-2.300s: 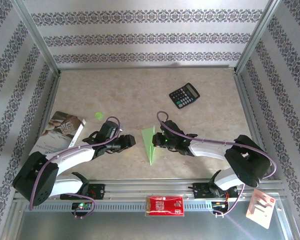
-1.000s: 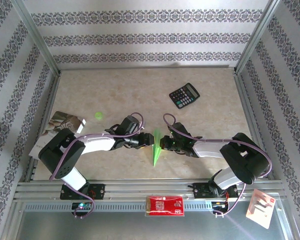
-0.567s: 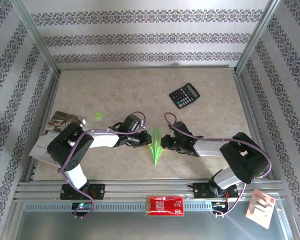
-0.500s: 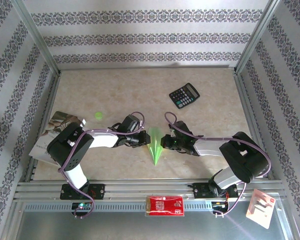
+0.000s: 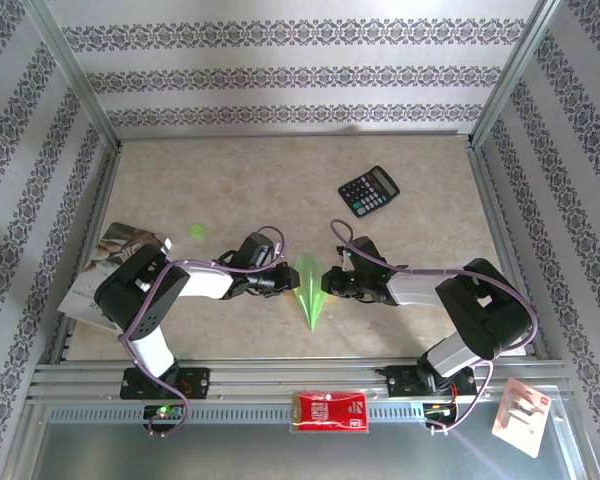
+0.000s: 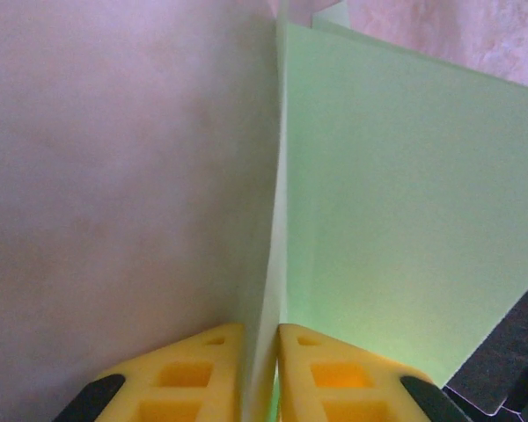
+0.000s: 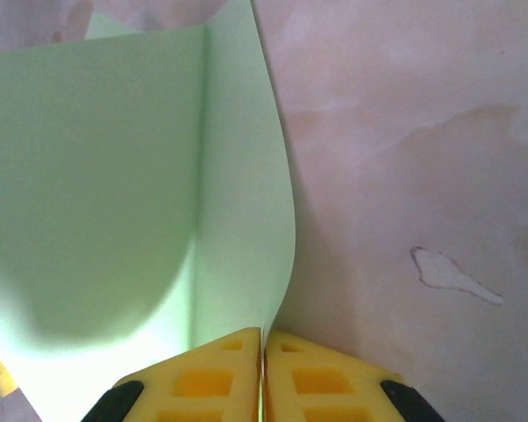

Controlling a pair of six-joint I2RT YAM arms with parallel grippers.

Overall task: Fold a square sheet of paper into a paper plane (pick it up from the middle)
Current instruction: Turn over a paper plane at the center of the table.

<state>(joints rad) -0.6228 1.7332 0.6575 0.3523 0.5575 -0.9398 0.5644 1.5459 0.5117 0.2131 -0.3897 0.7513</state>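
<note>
As it closed in, the left gripper (image 6: pixel 262 352) clamped the paper plane (image 5: pixel 308 292).

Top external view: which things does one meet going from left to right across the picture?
booklet → green dot → left gripper → paper plane → right gripper → calculator → white packet

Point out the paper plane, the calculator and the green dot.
paper plane (image 5: pixel 308 296): top camera view, middle of its folded body.
calculator (image 5: pixel 369 191): top camera view, middle of its face.
green dot (image 5: pixel 197 230): top camera view, its centre.
</note>
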